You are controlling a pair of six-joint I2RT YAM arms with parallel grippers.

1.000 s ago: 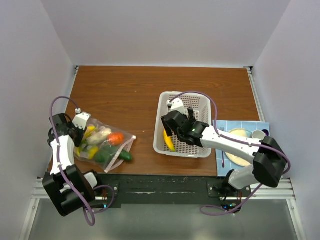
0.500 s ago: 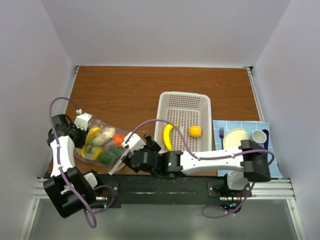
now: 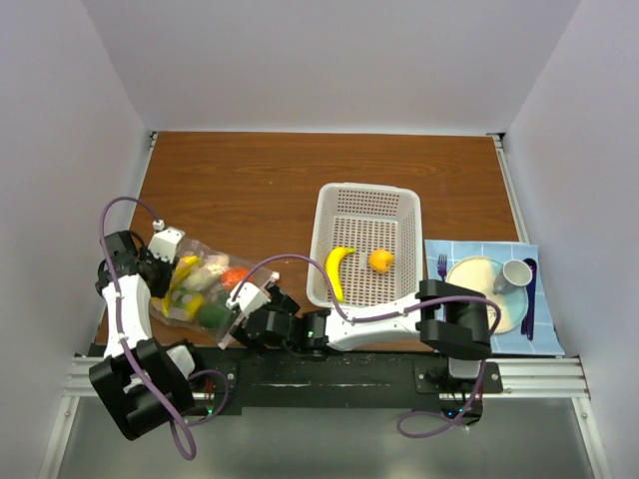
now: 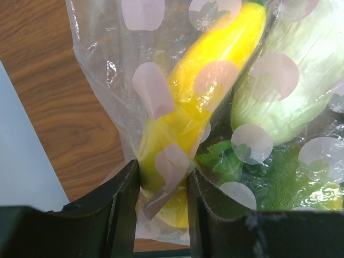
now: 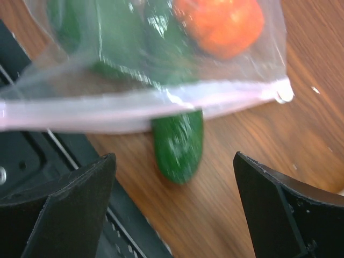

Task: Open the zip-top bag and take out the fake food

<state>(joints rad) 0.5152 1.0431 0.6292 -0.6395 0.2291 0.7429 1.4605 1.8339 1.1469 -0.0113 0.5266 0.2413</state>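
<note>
**Left tool** (image 4: 164, 199): jaws pinched on the closed end of the clear, pink-tinted, crinkly plastic zip-top bag (image 3: 200, 284). A glossy yellow plastic piece (image 4: 239, 37) is caught in the film between them.

**Right tool** (image 5: 174, 188): jaws spread wide and holding nothing, poised just above the pink zip strip (image 5: 107, 114). A dark green plastic cucumber (image 5: 178, 148) pokes out from under the strip onto the brown wooden bench (image 5: 242, 177).

**Setting:** the bag lies to the left of the white perforated plastic basket (image 3: 318, 239), near it but not touching. A yellow plastic banana (image 3: 337, 271) and an orange plastic fruit (image 3: 379, 260) lie inside the basket.

**Step in hand, by my reading:** emptying the bag of its fake food, one piece at a time.

**Next move:** it calls for closing on the cucumber alone, clear of the strip, while the left tool anchors the bag.
</note>
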